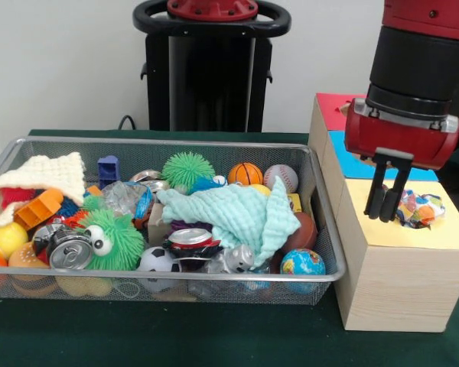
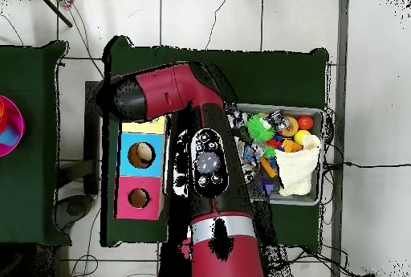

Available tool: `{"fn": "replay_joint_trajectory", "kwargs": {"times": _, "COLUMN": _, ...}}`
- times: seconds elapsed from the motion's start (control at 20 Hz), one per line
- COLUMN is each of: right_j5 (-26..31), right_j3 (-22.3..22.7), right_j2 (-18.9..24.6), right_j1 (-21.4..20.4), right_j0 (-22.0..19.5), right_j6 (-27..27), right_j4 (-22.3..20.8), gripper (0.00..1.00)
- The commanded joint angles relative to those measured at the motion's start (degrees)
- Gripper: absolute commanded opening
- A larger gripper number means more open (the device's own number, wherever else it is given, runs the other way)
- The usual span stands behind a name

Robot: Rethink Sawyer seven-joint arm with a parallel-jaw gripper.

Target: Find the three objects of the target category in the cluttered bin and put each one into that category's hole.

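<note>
Hanging over the yellow top of the box [image 1: 402, 264], the gripper [image 1: 388, 215] shows in the front view with its two black fingers close together, almost pressed, holding nothing; its tips stand just at 9 o'clock of the hole, where a crinkled wrapper [image 1: 419, 208] sits in the opening. The box's near and right edges lie bare, so there is free room around the fingers on the yellow face. At 9 o'clock of the box, just beside it, the wire bin [image 1: 325, 229] is crowded to its rim: a mint cloth [image 1: 237, 214] in the middle, a crushed can [image 1: 190, 238] at 6 o'clock of it, a globe ball [image 1: 302, 262] in the right near corner, a green fuzzy toy [image 1: 115, 237] toward the left. In the overhead view the arm [image 2: 205, 169] covers the yellow section and the bin's [image 2: 319, 197] nearer edge; the blue hole [image 2: 141, 154] and pink hole [image 2: 138, 198] lie uncovered at 9 o'clock of the arm.
</note>
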Motion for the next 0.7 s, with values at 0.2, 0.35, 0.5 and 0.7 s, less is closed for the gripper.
{"fn": "replay_joint_trajectory", "kwargs": {"times": 0.2, "right_j5": 1.46, "right_j3": 6.96, "right_j2": 3.82, "right_j1": 1.14, "right_j0": -0.84, "right_j6": -4.88, "right_j4": 0.68, "gripper": 0.00}}
{"fn": "replay_joint_trajectory", "kwargs": {"times": 0.35, "right_j5": 2.47, "right_j3": 6.83, "right_j2": 3.80, "right_j1": 1.39, "right_j0": -0.74, "right_j6": -4.41, "right_j4": 1.24, "gripper": 0.00}}
{"fn": "replay_joint_trajectory", "kwargs": {"times": 0.5, "right_j5": 2.61, "right_j3": 6.88, "right_j2": 3.47, "right_j1": 1.17, "right_j0": -0.54, "right_j6": -3.95, "right_j4": 1.36, "gripper": 0.00}}
{"fn": "replay_joint_trajectory", "kwargs": {"times": 0.7, "right_j5": 2.65, "right_j3": 7.13, "right_j2": 3.19, "right_j1": 0.23, "right_j0": -0.50, "right_j6": -3.62, "right_j4": 1.46, "gripper": 0.00}}
